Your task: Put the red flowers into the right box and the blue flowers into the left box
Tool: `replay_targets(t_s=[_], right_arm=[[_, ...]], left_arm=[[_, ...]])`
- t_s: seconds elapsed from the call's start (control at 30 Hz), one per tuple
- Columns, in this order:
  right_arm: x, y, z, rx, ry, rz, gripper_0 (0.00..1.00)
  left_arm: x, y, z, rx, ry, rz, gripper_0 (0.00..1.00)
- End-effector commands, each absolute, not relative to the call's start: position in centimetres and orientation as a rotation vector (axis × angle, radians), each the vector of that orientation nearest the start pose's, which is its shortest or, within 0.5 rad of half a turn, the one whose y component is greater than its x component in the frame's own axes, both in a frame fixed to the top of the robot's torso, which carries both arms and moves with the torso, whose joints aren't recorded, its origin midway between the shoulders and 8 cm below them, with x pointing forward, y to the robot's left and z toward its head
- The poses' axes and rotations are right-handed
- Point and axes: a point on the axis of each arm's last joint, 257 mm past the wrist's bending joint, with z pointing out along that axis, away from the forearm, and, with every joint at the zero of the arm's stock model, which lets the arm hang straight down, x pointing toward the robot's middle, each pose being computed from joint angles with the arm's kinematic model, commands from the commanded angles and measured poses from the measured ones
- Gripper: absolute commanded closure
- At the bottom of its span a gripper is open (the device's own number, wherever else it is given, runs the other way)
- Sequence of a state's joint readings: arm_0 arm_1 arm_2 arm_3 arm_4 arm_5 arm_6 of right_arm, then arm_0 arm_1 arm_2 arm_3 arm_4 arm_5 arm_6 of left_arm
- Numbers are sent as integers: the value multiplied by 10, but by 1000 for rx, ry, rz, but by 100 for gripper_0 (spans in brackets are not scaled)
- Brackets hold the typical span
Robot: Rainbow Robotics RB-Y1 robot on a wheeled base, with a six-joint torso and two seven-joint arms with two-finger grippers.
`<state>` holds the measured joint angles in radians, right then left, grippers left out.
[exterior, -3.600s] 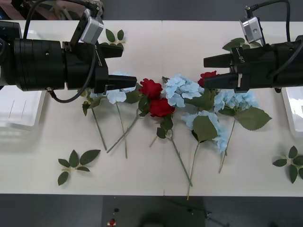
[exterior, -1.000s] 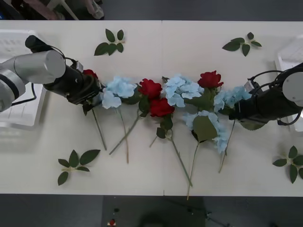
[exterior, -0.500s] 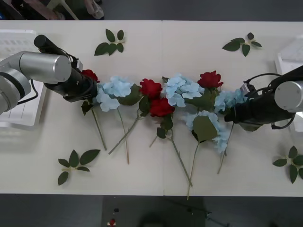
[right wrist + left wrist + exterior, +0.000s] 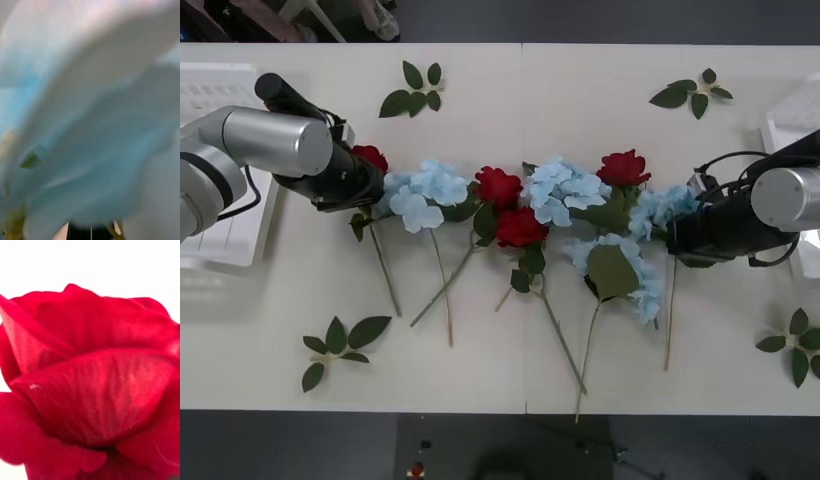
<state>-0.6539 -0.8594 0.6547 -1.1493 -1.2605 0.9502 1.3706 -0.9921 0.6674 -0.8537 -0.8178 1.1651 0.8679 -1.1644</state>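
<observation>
Red flowers and blue flowers lie in a row across the table. At the left, beside the left box, the left arm reaches in low and slanted; its left gripper sits against the leftmost red bloom, grip state impossible to tell. At the right, near the right box, the right arm reaches down; the right gripper presses into a blue cluster, jaws hidden.
</observation>
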Motion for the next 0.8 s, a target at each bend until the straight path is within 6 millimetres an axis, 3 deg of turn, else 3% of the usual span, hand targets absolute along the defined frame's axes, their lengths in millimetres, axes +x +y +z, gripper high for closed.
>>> replay_targets(t_s=[0.03, 0.17, 0.27, 0.4, 0.43, 0.5, 0.6, 0.67, 0.7, 0.8], right_arm=[[535, -279, -321, 55, 2671, 406, 100], [544, -271, -306, 49, 2648, 435, 100], [552, -266, -284, 43, 2612, 491, 100], [560, -255, -235, -104, 2509, 574, 100], [563, -249, -213, -175, 2459, 605, 100], [565, -235, -184, -250, 2387, 666, 100], [567, -215, -140, -309, 2274, 776, 100], [568, -204, -104, -331, 2184, 851, 100], [568, -201, -85, -346, 2139, 881, 100], [567, -205, -53, -385, 2070, 896, 100]], left_arm=[[638, 255, -232, -42, 2485, -223, 100], [640, 243, -171, 110, 2401, -220, 100], [635, 252, -131, 185, 2365, -165, 100], [632, 315, -80, 370, 2306, 161, 100], [632, 333, -67, 438, 2280, 246, 100], [633, 332, -50, 497, 2237, 253, 100], [642, 298, -16, 593, 2105, 175, 100], [645, 254, 14, 610, 2000, 38, 100], [643, 221, 33, 587, 1937, -95, 100], [640, 163, 68, 491, 1815, -364, 100]])
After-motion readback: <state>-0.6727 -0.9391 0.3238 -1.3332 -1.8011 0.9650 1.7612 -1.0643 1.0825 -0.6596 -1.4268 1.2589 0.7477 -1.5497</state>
